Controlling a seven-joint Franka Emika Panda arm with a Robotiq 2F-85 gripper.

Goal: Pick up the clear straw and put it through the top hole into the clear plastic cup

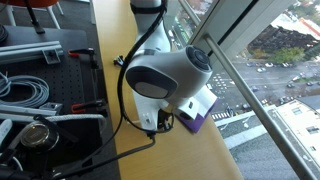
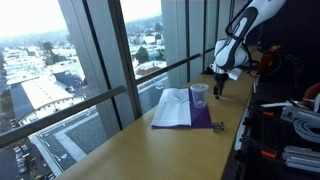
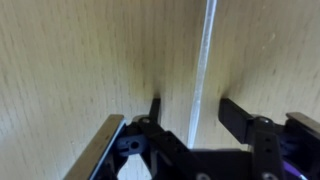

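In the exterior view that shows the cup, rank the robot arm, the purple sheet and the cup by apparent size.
Largest: robot arm, then purple sheet.
Smallest: cup, clearly.

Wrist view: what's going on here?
The gripper is low over the wooden counter, fingers open on either side of the clear straw, which lies flat on the wood and is not yet gripped. In an exterior view the clear plastic cup stands apart on the purple sheet.

Wooden counter [image 2: 170, 145] beside tall windows [image 2: 95, 50], daylight.
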